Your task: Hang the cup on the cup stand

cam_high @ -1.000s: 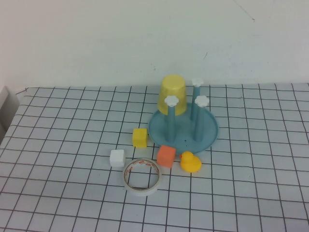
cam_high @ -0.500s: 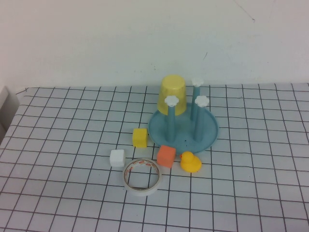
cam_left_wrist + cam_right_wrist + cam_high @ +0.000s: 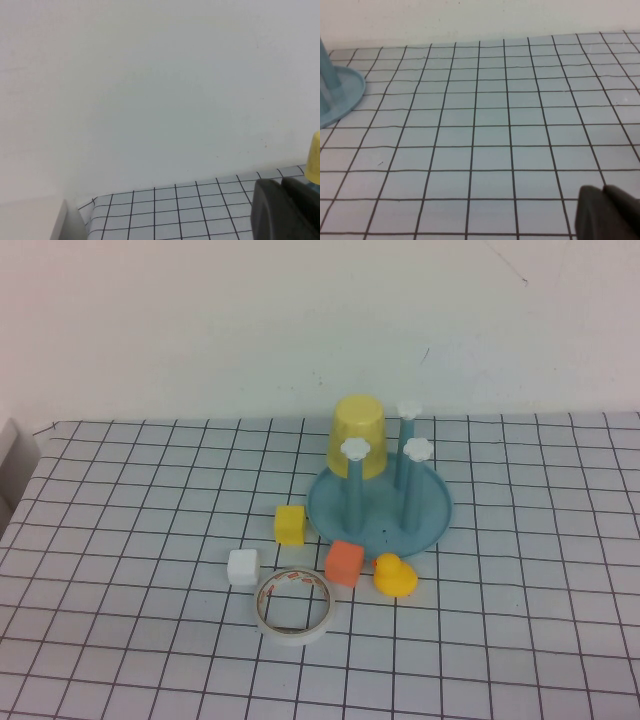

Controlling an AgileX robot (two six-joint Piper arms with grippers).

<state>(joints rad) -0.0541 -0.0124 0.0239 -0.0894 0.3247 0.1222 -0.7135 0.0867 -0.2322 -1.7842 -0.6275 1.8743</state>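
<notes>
The yellow cup sits upside down over the back-left post of the light blue cup stand, behind a white flower cap. Two more capped posts stand free on the stand's right side. Neither arm appears in the high view. My left gripper is shut and empty at the table's far left, with an edge of the cup just past it. My right gripper is shut and empty low over the table, well to the right of the cup stand.
In front of the stand lie a small yellow cube, a white cube, an orange cube, a yellow rubber duck and a tape roll. A grey object sits at the table's left edge.
</notes>
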